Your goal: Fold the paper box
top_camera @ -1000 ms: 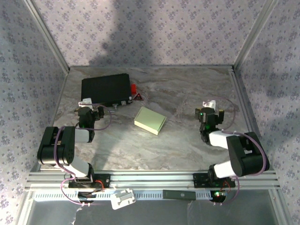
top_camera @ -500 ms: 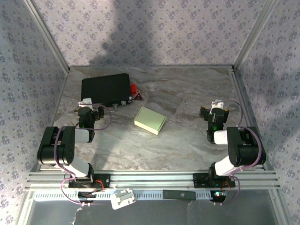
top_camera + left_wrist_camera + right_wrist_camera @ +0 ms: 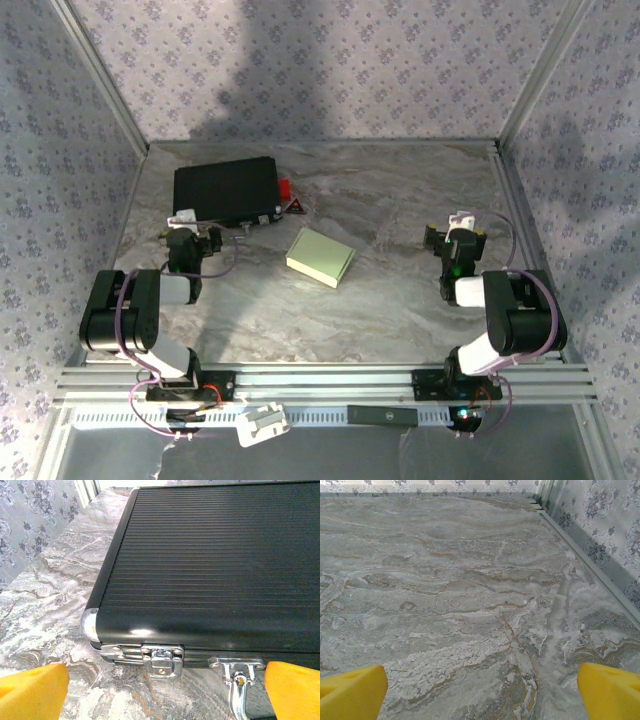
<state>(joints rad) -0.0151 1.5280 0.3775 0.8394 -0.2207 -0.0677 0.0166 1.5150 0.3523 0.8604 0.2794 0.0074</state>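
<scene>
While both open, paper box [image 3: 320,257] near black case [image 3: 225,190].

Black-white arms [image 3: 172,290], purple cables [image 3: 121,312], yellow pads [image 3: 30,690]

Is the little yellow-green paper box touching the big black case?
Apart. The top external view shows the pale yellow-green flat cardboard box lying by itself, with a strip of bare marble table between it and the black rectangular case.
</scene>
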